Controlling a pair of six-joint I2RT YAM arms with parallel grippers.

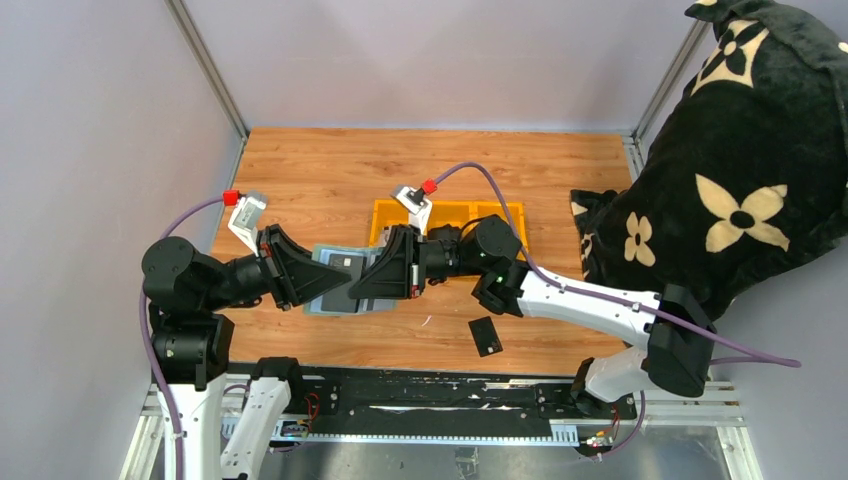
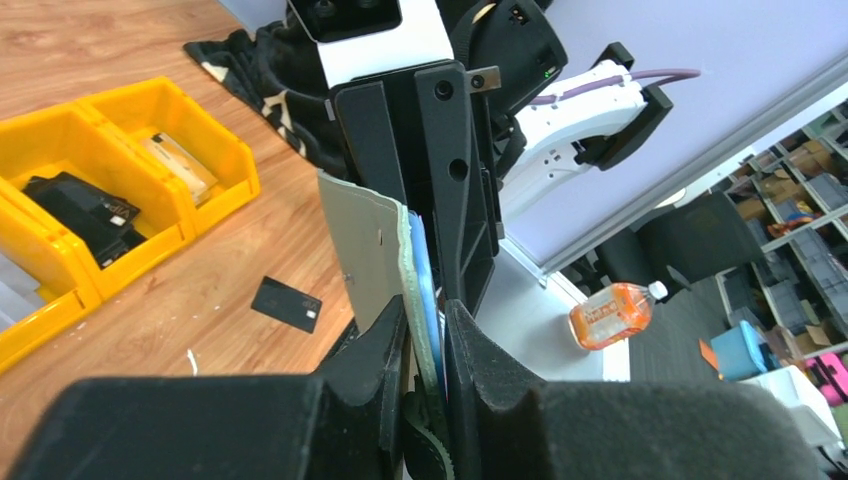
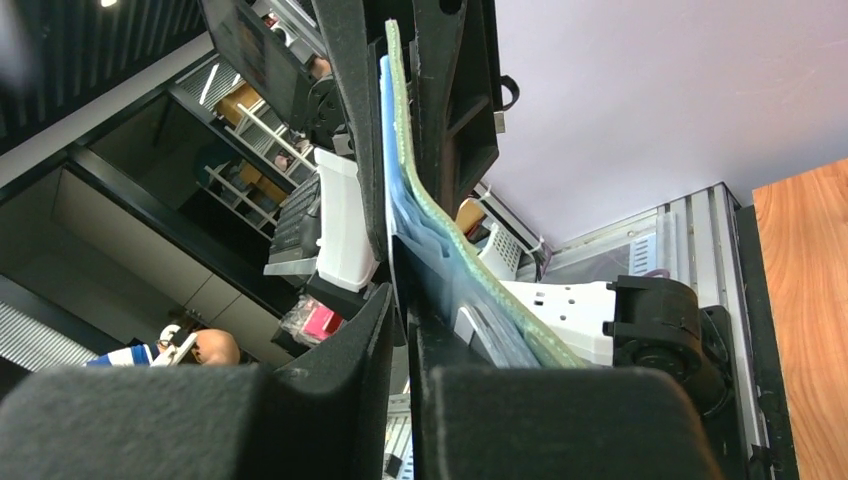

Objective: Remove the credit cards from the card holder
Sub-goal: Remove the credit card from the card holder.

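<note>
Pinching it from opposite ends, your left gripper (image 2: 425, 312) and right gripper (image 3: 400, 302) each had their jaws drawn down to a thin gap on the card holder (image 2: 365, 240). It sat between them just in front of the yellow bins (image 1: 385, 212), its blue lining showing beside the fingers. You had it clear of the worktop (image 1: 330, 170). One black credit card (image 1: 485, 336) lay flat further in front of the bins, apart from both grippers. A bulky black lump (image 2: 80, 210) sat in one bin.
</note>
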